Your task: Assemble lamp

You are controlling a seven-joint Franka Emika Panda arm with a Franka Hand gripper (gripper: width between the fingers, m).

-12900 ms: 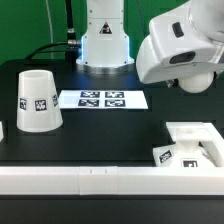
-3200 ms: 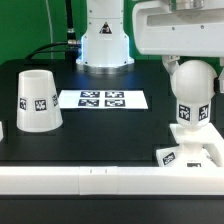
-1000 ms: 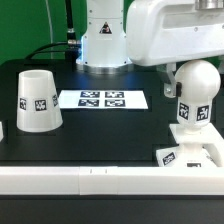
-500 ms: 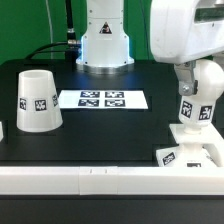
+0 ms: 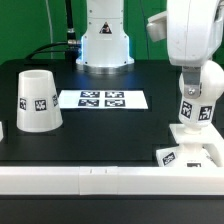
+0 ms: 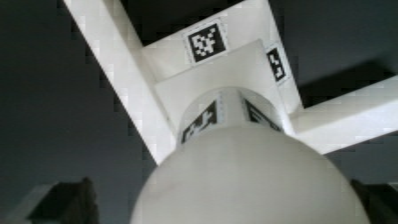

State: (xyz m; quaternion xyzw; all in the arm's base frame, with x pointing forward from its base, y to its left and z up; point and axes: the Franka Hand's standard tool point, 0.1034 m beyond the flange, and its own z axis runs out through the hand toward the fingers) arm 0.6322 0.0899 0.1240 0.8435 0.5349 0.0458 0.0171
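Directly beneath the claw (image 5: 200,82), at the exterior view's right, the bulb (image 5: 198,110) is seen standing upright on the base (image 5: 205,152), its long axis vertical. The claw is open, not clamped on its head.

You look straight down onto the bulb (image 6: 231,185). Its round white head sits closest to the camera, large and out of focus. From the head towards twelve o'clock the stem narrows; it carries two square tags side by side and stands on the white base (image 6: 235,78). Two more tags show on the base, at twelve and one o'clock of the stem. A long white edge runs from beside the stem out towards eleven o'clock. A white bar (image 6: 347,105) leaves towards two o'clock. The black table (image 6: 54,110) shows on both sides. At eight o'clock of the head, apart from it, sits a blurred dark grey block (image 6: 63,200).
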